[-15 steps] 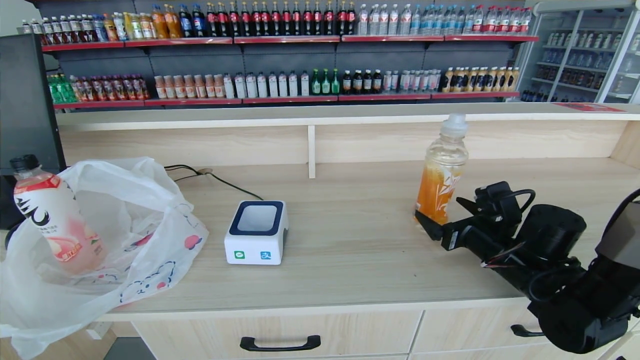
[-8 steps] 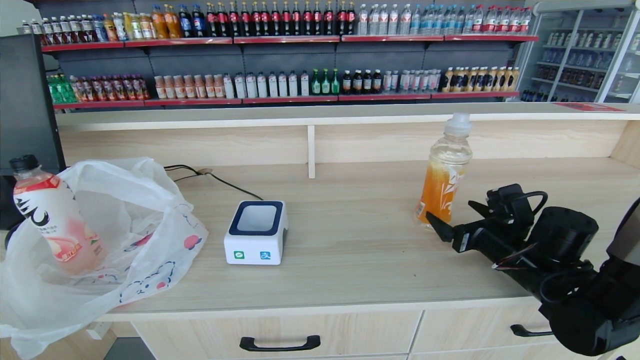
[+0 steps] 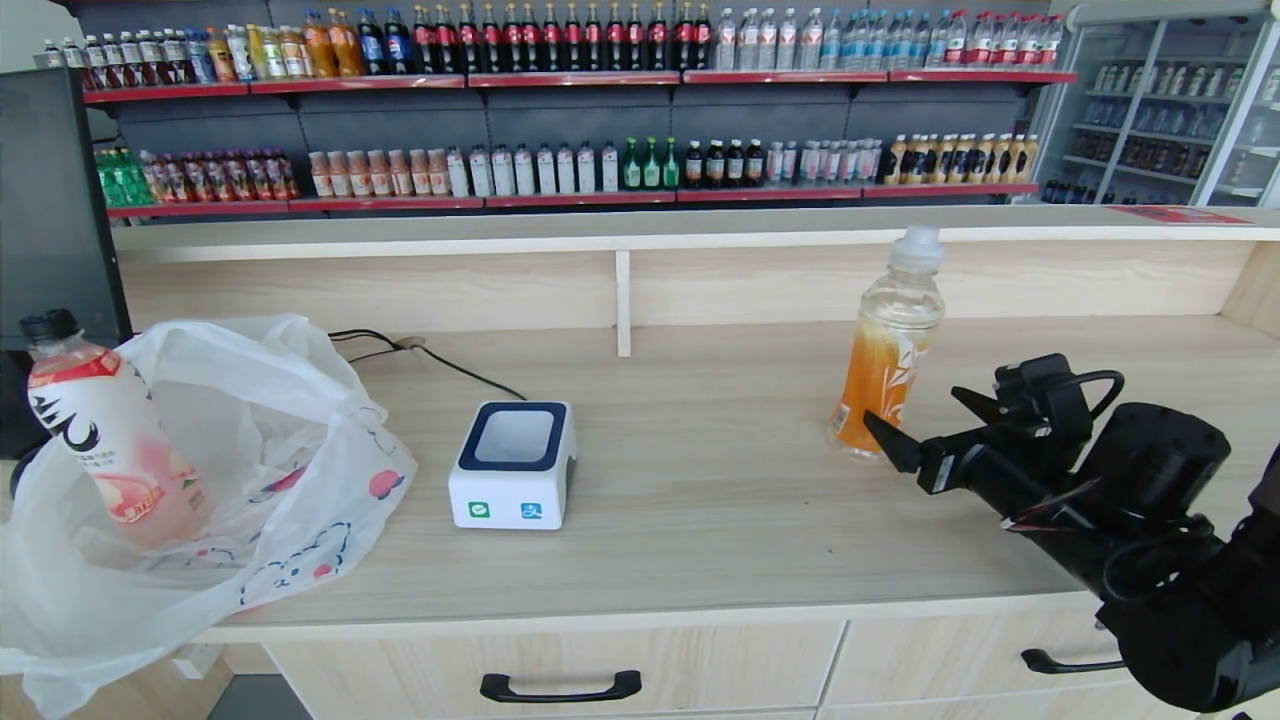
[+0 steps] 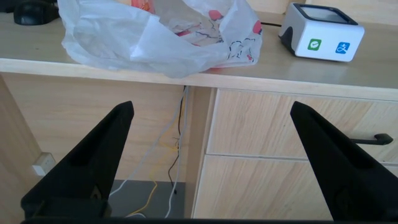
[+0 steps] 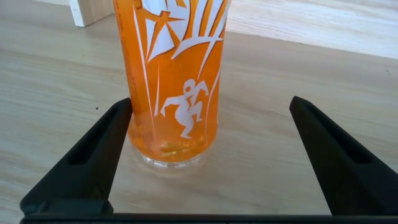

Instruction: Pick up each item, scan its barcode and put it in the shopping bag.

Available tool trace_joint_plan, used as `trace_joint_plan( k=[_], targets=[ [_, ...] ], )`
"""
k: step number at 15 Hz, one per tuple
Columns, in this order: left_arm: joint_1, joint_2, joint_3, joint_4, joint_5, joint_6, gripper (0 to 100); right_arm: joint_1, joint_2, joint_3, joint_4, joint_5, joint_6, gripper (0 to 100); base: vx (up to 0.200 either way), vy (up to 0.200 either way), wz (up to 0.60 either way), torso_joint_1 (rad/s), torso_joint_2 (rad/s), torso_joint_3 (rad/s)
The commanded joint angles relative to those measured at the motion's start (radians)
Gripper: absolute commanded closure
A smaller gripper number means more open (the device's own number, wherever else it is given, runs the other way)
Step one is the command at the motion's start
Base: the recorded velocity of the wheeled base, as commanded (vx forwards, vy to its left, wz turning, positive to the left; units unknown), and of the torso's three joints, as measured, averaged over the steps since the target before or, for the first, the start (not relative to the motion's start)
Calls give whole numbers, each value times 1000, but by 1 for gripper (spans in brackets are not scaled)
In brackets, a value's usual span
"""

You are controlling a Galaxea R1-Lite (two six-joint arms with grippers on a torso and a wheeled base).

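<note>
An orange drink bottle point(image 3: 886, 345) with a white cap stands upright on the wooden counter point(image 3: 700, 500). My right gripper point(image 3: 922, 412) is open just to its right, low over the counter. In the right wrist view the bottle point(image 5: 174, 81) stands just beyond the fingertips, nearer one finger point(image 5: 93, 162) than the other. A white plastic shopping bag point(image 3: 270, 450) lies at the counter's left end with a pink drink bottle point(image 3: 110, 430) inside. The white barcode scanner point(image 3: 515, 462) sits between bag and orange bottle. My left gripper point(image 4: 211, 109) hangs open below the counter edge, facing the drawers, bag point(image 4: 155, 31) and scanner point(image 4: 320, 31).
A black monitor point(image 3: 50, 200) stands behind the bag, and a cable point(image 3: 440, 365) runs from the back wall to the scanner. A raised ledge point(image 3: 640, 240) with a thin divider point(image 3: 623, 300) closes the counter's far side. Drawers with black handles point(image 3: 560, 687) sit below.
My right gripper has moved right and slightly farther back, away from the orange bottle's base. The bottle shifted a little to the right. The bag and scanner are unchanged.
</note>
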Motion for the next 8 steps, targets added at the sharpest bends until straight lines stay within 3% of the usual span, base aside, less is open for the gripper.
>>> trace_joint_plan(
  k=[1,8],
  targets=[
    [0,0,0,-1,0,0,0,2,-13,-27,-1,1,-2,0,0,0,0,0,0,0],
    [0,0,0,-1,0,0,0,61,48,-144,-1,4,5,0,0,0,0,0,0,0]
  ],
)
